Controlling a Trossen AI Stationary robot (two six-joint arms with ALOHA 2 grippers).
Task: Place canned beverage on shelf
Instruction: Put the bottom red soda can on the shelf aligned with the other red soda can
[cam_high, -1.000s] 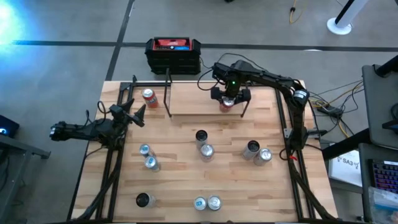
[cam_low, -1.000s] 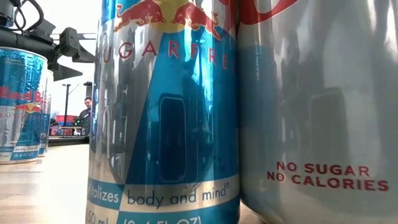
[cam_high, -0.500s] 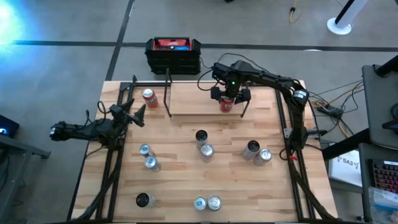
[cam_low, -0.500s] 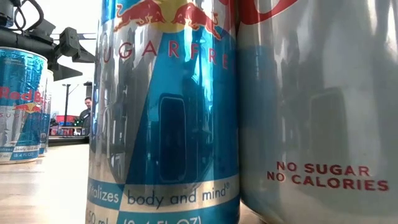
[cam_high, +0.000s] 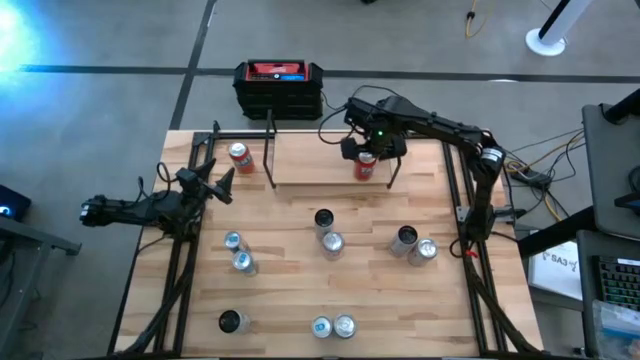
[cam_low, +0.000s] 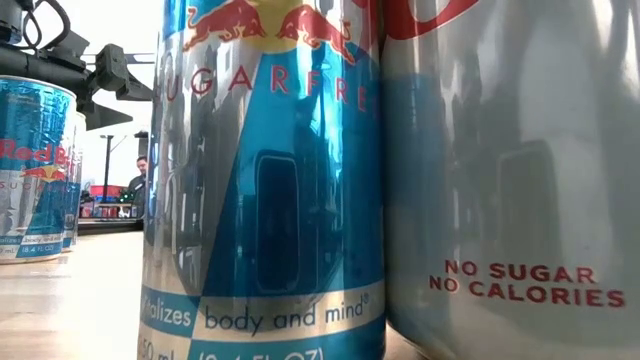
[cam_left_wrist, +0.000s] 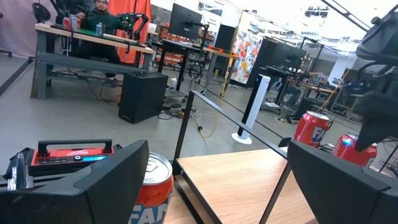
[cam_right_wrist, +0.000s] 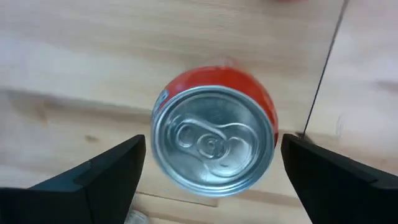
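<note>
Fingers of our right gripper (cam_right_wrist: 211, 171) spread wide, one on each side of the red can (cam_right_wrist: 214, 140), not touching it. Our right arm reaches over the far right end of the shelf (cam_high: 320, 160), where that can stands upright. Our left gripper (cam_high: 222, 185), fingers apart, waits at the table's left edge. Silver cans (cam_high: 330, 243) crowd the nearer table. Close-up cans (cam_low: 265, 180) block the low view.

I see the light wood worktop (cam_high: 300, 290) carrying the shelf (cam_high: 320, 160), two red cans (cam_high: 239, 157) and scattered silver cans (cam_high: 333, 243).
</note>
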